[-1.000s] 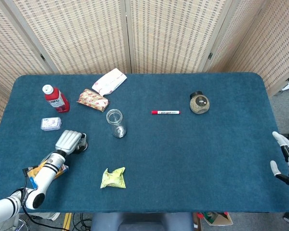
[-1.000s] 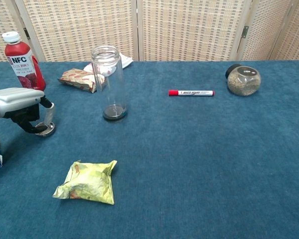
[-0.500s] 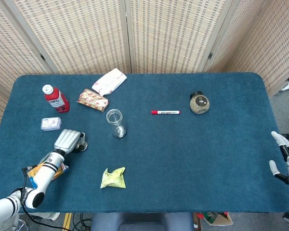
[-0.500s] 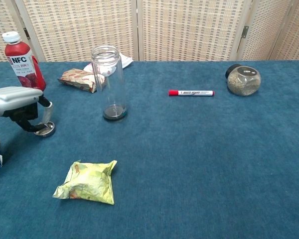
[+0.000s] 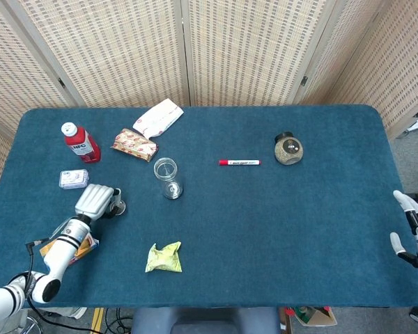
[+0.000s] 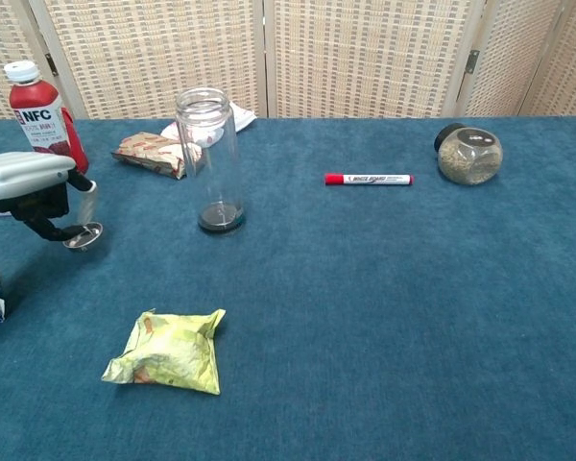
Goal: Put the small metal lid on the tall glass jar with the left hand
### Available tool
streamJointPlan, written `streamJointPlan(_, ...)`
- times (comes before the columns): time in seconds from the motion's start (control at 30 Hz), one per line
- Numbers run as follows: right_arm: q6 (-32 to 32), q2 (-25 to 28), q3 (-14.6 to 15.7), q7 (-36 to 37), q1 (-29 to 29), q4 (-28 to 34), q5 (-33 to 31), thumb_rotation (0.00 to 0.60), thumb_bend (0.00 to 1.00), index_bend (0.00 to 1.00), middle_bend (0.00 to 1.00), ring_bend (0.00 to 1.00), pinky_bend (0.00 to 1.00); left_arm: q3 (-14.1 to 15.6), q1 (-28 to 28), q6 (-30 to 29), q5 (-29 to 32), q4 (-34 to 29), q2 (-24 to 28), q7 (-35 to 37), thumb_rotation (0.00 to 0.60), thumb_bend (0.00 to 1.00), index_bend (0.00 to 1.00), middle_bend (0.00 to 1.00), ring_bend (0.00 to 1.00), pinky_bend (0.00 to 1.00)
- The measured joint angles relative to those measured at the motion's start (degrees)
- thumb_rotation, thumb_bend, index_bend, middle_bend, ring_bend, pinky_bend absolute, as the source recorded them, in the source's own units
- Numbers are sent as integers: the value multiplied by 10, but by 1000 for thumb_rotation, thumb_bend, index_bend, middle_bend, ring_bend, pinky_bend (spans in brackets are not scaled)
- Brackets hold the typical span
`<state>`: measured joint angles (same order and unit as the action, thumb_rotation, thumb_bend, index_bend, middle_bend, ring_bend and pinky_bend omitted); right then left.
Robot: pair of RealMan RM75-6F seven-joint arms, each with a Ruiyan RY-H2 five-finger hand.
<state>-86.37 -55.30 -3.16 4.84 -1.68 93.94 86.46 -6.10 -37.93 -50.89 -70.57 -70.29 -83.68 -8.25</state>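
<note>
The tall glass jar (image 5: 167,177) (image 6: 209,158) stands upright and uncovered left of the table's middle. My left hand (image 5: 96,200) (image 6: 29,182) is to the jar's left and pinches the small metal lid (image 5: 118,206) (image 6: 82,233) under its fingers. In the chest view the lid hangs tilted a little above the blue cloth. A clear gap separates the lid from the jar. My right hand (image 5: 412,233) hangs off the table's right edge with fingers spread and nothing in it; only the head view shows it.
A red NFC bottle (image 6: 40,115), a small white box (image 5: 74,179), a striped snack packet (image 6: 152,152) and a white pouch (image 5: 159,118) lie behind the jar. A yellow-green packet (image 6: 168,351) lies in front. A red marker (image 6: 369,179) and a round jar (image 6: 468,154) are further right.
My left hand has risen with the lid, which lay on the cloth a second ago, and has drifted slightly left. The right hand has barely moved.
</note>
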Motion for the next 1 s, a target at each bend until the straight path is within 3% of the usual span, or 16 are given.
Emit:
streamJointPlan(0.57, -3, 3, 1, -7, -2, 7, 12, 600, 420, 49, 147, 26, 126, -59, -15, -39, 15, -207, 155, -52, 600, 444, 619, 1000, 986, 1000)
streamJointPlan(1.0, -9, 14, 0, -22, -2, 21, 17, 600, 421, 49, 147, 26, 126, -102, -72, -23, 42, -265, 193, -89, 600, 443, 619, 1000, 986, 1000)
